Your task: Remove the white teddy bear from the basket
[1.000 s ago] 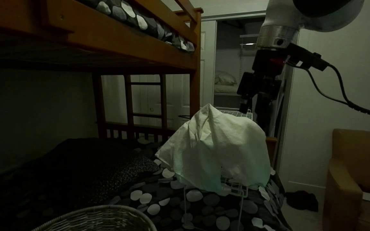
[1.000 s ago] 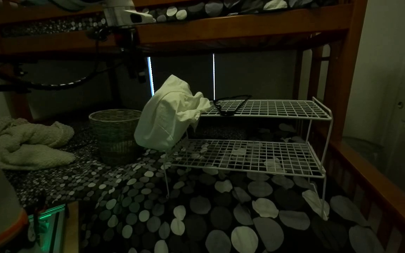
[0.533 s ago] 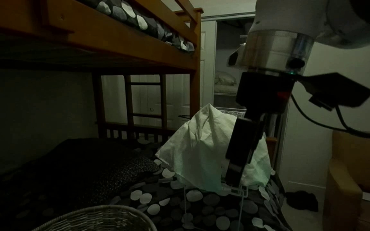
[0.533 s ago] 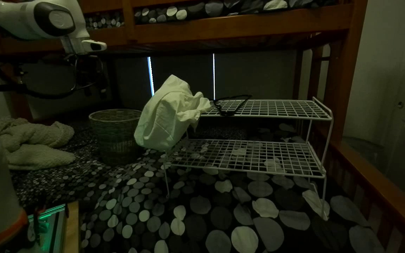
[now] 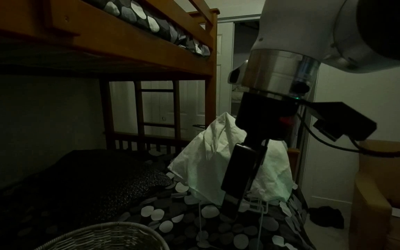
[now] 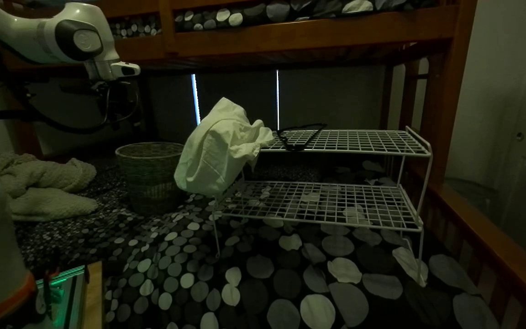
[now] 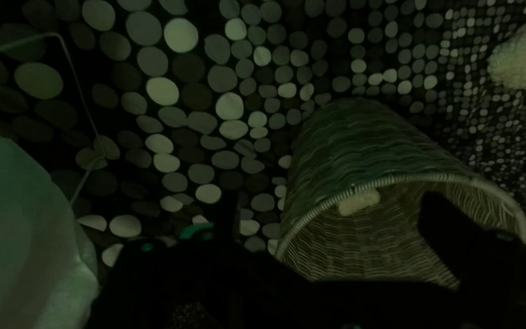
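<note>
Wrist view gives me what I take for the white teddy bear point(image 7: 359, 203): one pale patch inside the basket point(image 7: 349, 141), just under the rim, the rest hidden. My pincer point(image 7: 331, 203) stands wide, holding nothing. One finger point(image 7: 448, 228) appears over the mouth, its mate outside the rim, so I'd centre both over the mouth, sink slowly, and squeeze only once the patch lies between them. Both exterior views show the arm point(image 6: 62, 39) outstretched, wrist bent downward, with the pincer hanging tips-down near the basket.

PLACE: home, bedroom | SIGNS: wooden bunk bed point(image 6: 313, 39), dot-patterned bedding point(image 6: 290, 274), open closet point(image 5: 241, 48), tan armchair point(image 5: 370, 198)
</note>
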`<state>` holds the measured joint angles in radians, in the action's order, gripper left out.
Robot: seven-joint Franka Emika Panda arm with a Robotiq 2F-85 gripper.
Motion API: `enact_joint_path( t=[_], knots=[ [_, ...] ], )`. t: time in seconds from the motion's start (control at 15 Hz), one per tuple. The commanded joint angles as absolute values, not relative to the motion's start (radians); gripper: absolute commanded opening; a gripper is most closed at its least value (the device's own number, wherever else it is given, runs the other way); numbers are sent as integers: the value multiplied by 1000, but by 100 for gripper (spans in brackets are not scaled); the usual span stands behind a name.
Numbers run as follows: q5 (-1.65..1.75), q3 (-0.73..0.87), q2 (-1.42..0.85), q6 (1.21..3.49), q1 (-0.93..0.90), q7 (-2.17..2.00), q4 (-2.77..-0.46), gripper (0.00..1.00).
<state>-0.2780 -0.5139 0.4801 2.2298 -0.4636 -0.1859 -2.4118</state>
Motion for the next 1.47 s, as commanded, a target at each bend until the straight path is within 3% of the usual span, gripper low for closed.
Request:
enact_joint_path(
  t=[0.0,0.27,0.6,0.73,1.0,1.4],
  knots=[
    [-305,-497,278,2393,-493,-87,-2337,100],
    [-257,-510,33,2471,-493,11,-2198,100],
    [-4,-531,-244,2403,-547,5,-1956,100],
    [149,-498,-302,2408,-604,-54,-1904,100],
    [112,-493,-304,2439,-608,-27,-1915,100],
    [283,-319,-528,2487,-765,-288,-1777,100]
  ],
)
